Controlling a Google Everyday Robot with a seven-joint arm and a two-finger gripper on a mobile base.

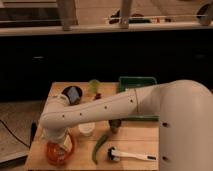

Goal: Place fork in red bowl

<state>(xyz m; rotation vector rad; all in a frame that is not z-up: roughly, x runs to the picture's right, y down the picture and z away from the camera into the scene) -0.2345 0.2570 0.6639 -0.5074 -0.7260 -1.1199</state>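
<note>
Hovering above the red bowl (51,153) is the hand (63,142).

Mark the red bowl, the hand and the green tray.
red bowl (50,156), camera view, front-left rim.
hand (62,144), camera view, its lower end, just over the bowl.
green tray (137,79), camera view, back rim.

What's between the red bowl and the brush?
In the camera view, a long green pod lies on the table between the bowl and the brush. The gripper is down at the bowl.
</note>
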